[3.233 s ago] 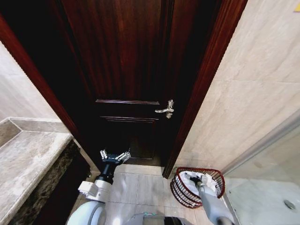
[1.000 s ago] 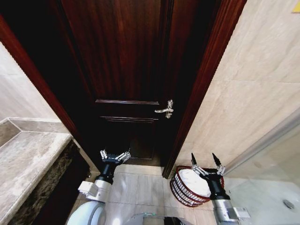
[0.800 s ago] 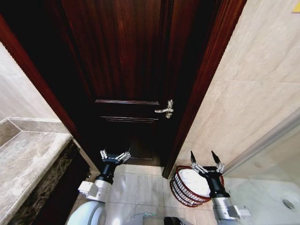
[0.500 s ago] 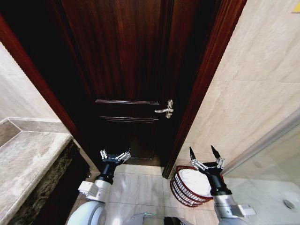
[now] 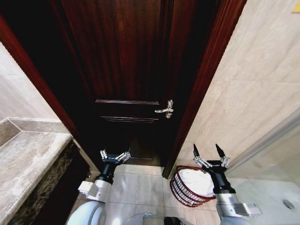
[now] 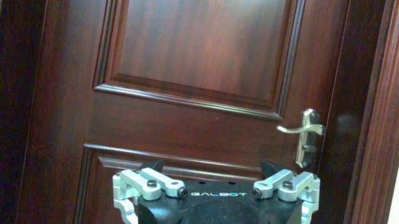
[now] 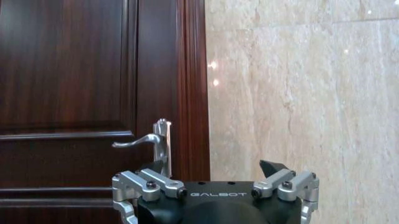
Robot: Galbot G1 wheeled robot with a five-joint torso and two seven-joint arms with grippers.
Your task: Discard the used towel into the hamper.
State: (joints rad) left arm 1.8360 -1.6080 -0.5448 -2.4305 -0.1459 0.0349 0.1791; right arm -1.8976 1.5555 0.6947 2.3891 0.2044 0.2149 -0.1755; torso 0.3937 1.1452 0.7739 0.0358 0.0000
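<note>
From my head camera, my right gripper is hanging wide open and empty above the hamper, where the white towel is lying; my left gripper, open, is idling by the door. From my right wrist, I am facing the door handle, so I judge lifting clear without snagging the rim matters.

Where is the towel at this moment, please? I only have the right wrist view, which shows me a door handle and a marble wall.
Observer: The white towel lies inside the hamper, on the floor by the door frame.
Operator: Thank you. Is my right tool holding anything?
Observer: No. In the head view the right tool is raised above the hamper's far rim, open and empty.
Operator: And the left arm?
Observer: The left tool is held low in front of the dark wooden door, open too, away from the hamper.
</note>
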